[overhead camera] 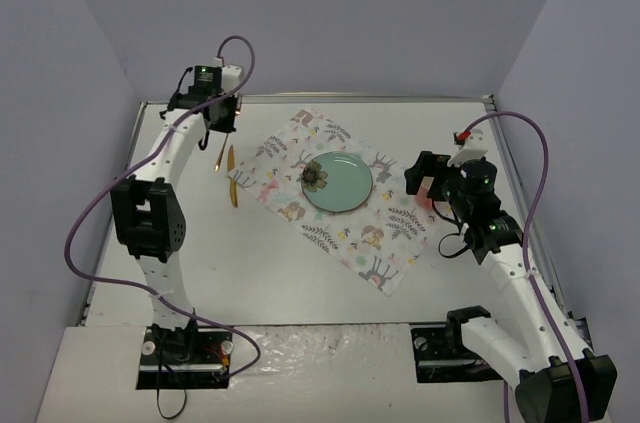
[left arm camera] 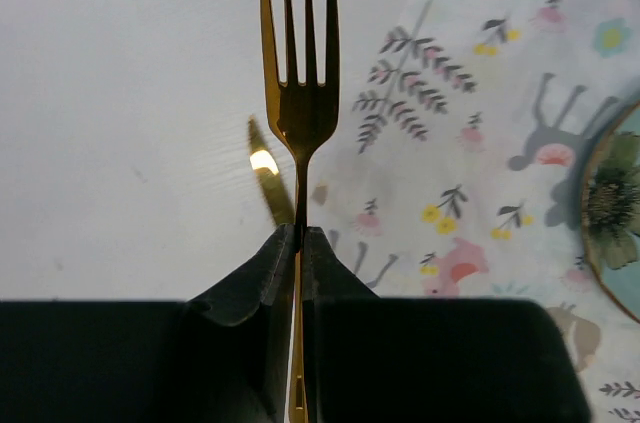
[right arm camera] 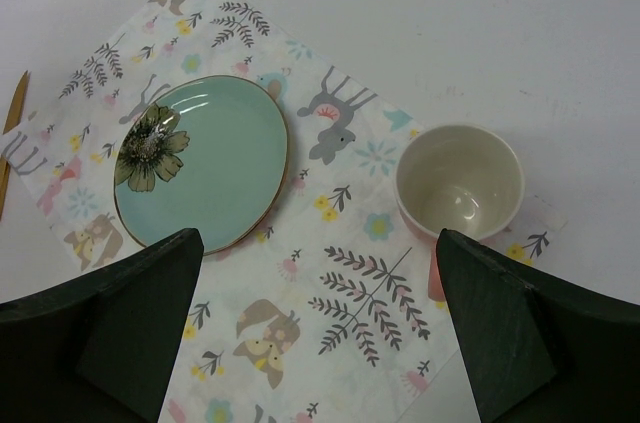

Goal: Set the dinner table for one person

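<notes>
My left gripper (overhead camera: 212, 131) is shut on a gold fork (left arm camera: 300, 93) and holds it tines outward above the white dinner table (overhead camera: 290, 283), just left of the floral placemat (overhead camera: 335, 205); the fork also shows in the top view (overhead camera: 217, 157). A gold knife (overhead camera: 232, 181) lies on the table at the placemat's left edge. A mint plate (overhead camera: 338, 183) with a flower print sits on the placemat. My right gripper (right arm camera: 320, 333) is open and empty above the placemat, next to a pink cup (right arm camera: 458, 181) that is cream inside and stands at the placemat's right edge.
Grey walls close in the table on three sides. A purple cable loops beside each arm. The placemat (right arm camera: 330, 303) lies at an angle, its near corner pointing at the front edge. The plate (right arm camera: 205, 163) lies left of the cup in the right wrist view.
</notes>
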### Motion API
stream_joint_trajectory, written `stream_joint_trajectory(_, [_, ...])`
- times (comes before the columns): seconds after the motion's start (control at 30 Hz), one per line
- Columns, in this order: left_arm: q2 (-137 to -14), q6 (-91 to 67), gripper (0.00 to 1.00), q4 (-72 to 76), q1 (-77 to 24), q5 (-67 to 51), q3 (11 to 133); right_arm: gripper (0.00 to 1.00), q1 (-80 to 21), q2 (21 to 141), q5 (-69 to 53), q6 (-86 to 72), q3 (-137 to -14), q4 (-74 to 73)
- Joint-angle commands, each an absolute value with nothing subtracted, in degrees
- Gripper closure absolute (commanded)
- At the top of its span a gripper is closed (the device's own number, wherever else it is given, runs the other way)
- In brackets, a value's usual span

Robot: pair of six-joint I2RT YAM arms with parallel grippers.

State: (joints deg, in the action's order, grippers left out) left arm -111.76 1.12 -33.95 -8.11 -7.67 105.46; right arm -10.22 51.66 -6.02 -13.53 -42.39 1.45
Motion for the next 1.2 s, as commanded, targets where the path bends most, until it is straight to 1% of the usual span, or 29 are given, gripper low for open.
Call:
stream_joint_trajectory(0.0, [-114.2, 3.97, 1.0, -35.32, -12.56, -9.93, 112.34, 0.0, -10.63, 50.24, -4.85, -14.08, -42.96, 4.45])
stream_joint_trajectory(0.2, [-121.29, 4.83, 1.0, -36.72, -16.43, -10.48, 121.39, 0.0, -10.57, 50.27, -4.61, -14.54, -43.3, 3.54])
stream_joint_trajectory(0.3, [-123.89, 5.09, 1.0, -37.03, -17.94, -10.35, 123.67, 0.0, -10.63, 50.24, -4.53, -14.59, -43.63, 2.83])
stream_joint_trajectory(0.9, [-132.51, 2.69, 1.0, -33.11, -21.15, -10.4, 124.51, 0.0, -10.63, 49.45, -2.23, -14.88, -42.98, 0.56])
stream_joint_trajectory(1.17, [-135.34, 4.73, 1.0, -32.85, -21.8, -7.73, 125.31, 0.0, -10.63, 49.13, -2.02, -14.77, -42.38, 0.26])
